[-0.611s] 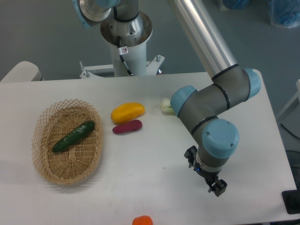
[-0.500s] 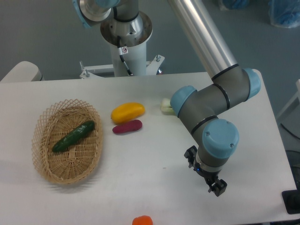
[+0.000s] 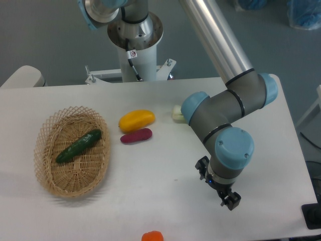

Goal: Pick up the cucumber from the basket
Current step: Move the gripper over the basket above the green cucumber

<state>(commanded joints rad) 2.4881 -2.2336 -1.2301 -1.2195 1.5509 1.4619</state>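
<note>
A grey floor lies behind the white table (image 3: pixel 150 186), which carries everything here. Largest upon it is our arm (image 3: pixel 220 120), reaching down from the far side to the near right, its gripper (image 3: pixel 220 193) hanging low over bare tabletop; the jaws are spread wide open. On the left sits the basket (image 3: pixel 45 173), and the cucumber (image 3: pixel 78 146) lies slantwise inside it, untouched. Between basket and arm rest a yellow pepper (image 3: pixel 136 119) and, just nearer, a purple vegetable (image 3: pixel 136 136). We judge the approach has barely begun: we are well apart from the basket. Next we must travel left across the table, line the jaws across the cucumber's slim body, and descend.
</note>
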